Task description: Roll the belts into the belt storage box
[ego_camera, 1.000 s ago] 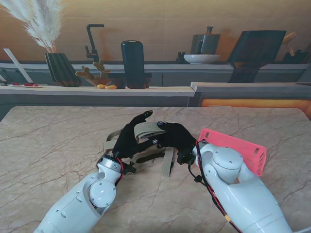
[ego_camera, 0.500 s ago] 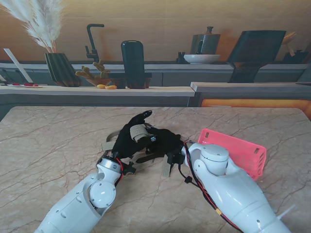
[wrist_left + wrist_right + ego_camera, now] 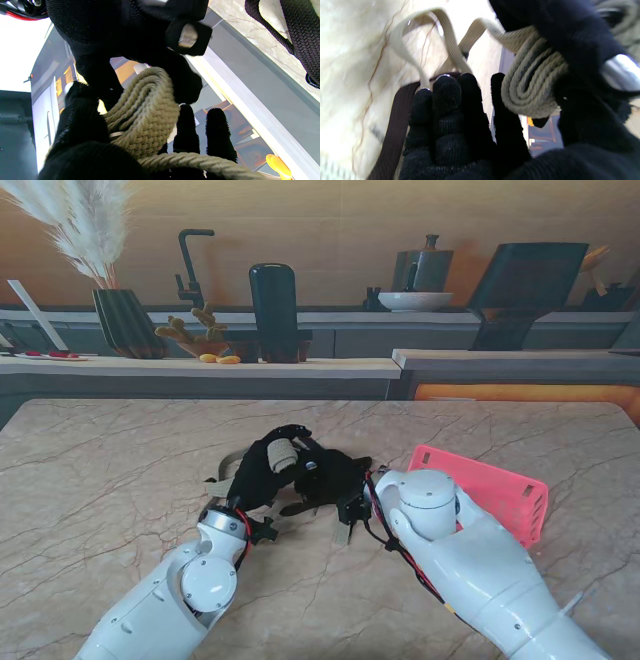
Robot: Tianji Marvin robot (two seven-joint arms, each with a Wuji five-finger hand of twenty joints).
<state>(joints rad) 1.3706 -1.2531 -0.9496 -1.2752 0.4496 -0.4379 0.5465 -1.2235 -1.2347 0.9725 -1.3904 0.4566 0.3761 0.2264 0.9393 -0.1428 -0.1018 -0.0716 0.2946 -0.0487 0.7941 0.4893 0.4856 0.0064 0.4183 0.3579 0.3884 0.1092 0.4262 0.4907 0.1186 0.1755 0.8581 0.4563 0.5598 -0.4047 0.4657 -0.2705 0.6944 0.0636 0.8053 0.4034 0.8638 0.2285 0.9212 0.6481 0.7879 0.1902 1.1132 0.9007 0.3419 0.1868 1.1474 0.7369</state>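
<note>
Because the tan belt [image 3: 283, 453] is soft and floppy, its roll could spring loose, so pinch it across the flat sides. The left hand [image 3: 262, 470] and right hand [image 3: 335, 477] both grip it above the desk [image 3: 100, 470], near the pink box [image 3: 490, 488].

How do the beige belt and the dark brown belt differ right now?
The beige belt is woven and partly coiled between the left hand and right hand; the dark brown belt looks smoother and lies uncoiled on the table. Beige is held, brown is untouched. Neither is in the pink box.
</note>
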